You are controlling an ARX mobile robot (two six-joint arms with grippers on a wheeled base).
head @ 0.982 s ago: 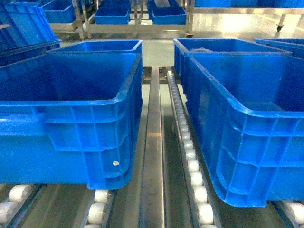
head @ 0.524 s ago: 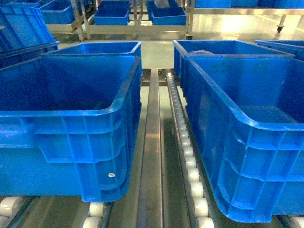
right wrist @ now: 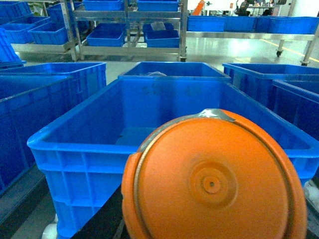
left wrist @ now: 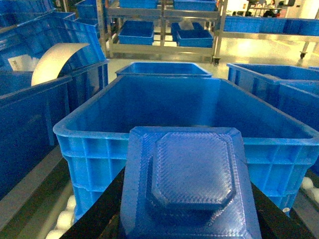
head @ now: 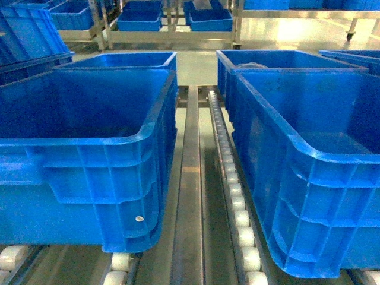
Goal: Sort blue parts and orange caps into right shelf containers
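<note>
My left gripper [left wrist: 187,221] is shut on a blue part [left wrist: 192,174], a flat textured piece with a raised octagonal middle; dark fingers show at both lower sides. Just beyond it stands a large blue crate [left wrist: 89,140]. My right gripper [right wrist: 214,221] is shut on a round orange cap [right wrist: 214,184] that fills the lower frame, with another large blue crate [right wrist: 75,149] right behind it. The head view shows these containers side by side, one on the left [head: 77,143] and one on the right [head: 279,127]. Neither gripper appears in the head view.
White rollers [head: 237,202] and a metal rail [head: 189,178] run between the crates. More blue crates [head: 127,59] stand behind, and racks with smaller bins [head: 141,21] at the back. A curled pale sheet [left wrist: 55,59] sticks out of a crate at far left.
The head view has drawn closer to the two crates, which look larger and lower in frame than one second ago. Over the last half second almost nothing has shifted.
</note>
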